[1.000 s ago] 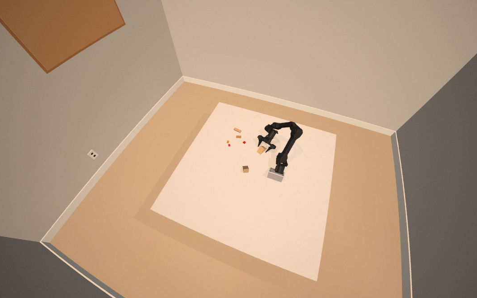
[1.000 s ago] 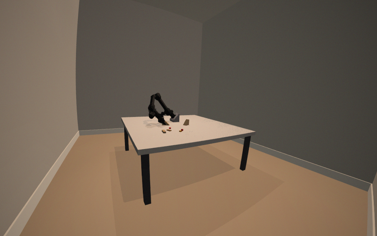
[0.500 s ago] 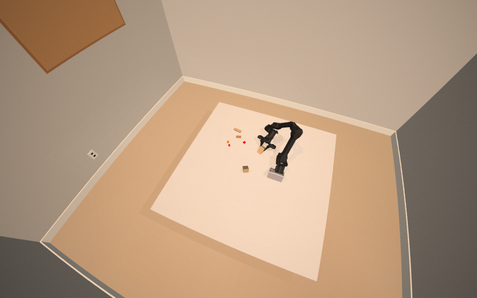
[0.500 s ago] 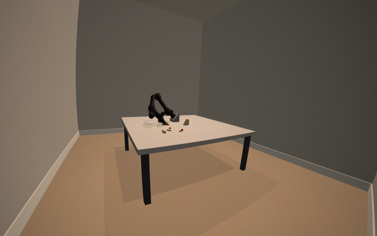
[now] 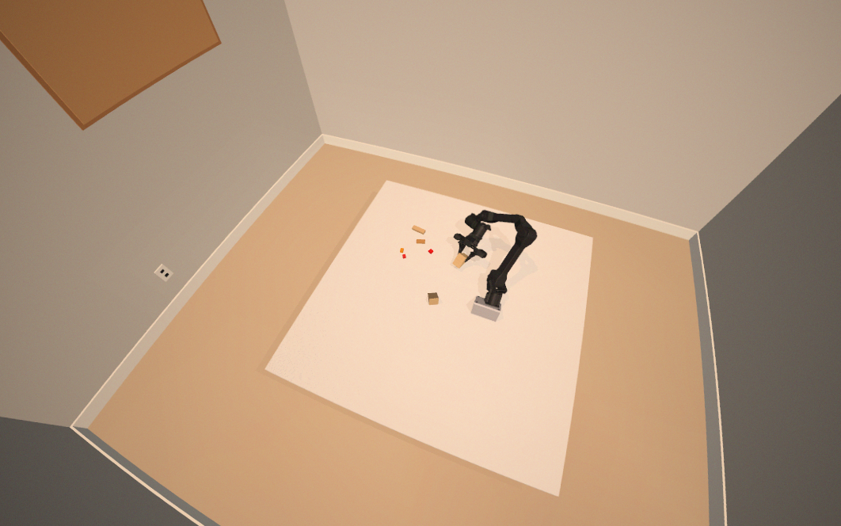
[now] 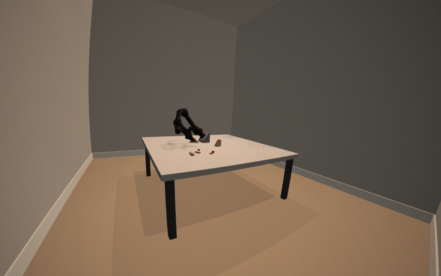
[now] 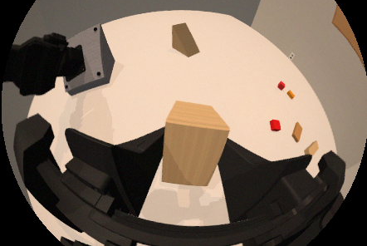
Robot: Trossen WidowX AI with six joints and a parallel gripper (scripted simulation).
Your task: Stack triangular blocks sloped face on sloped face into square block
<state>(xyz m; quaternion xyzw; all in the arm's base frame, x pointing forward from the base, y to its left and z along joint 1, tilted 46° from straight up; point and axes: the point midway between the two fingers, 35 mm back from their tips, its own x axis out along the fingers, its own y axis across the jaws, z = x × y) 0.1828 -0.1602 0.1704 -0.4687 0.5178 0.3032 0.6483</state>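
Triangular block (image 7: 194,148) clamped between gripper (image 7: 190,168) fingers at flat ends; we judge it light, rigid, wooden; sloped face slippery

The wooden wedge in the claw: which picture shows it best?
The wrist view: the wedge fills the middle, clamped between the claw's fingers. From the top it is a tiny tan speck; from the exterior it is mostly hidden behind the claw.
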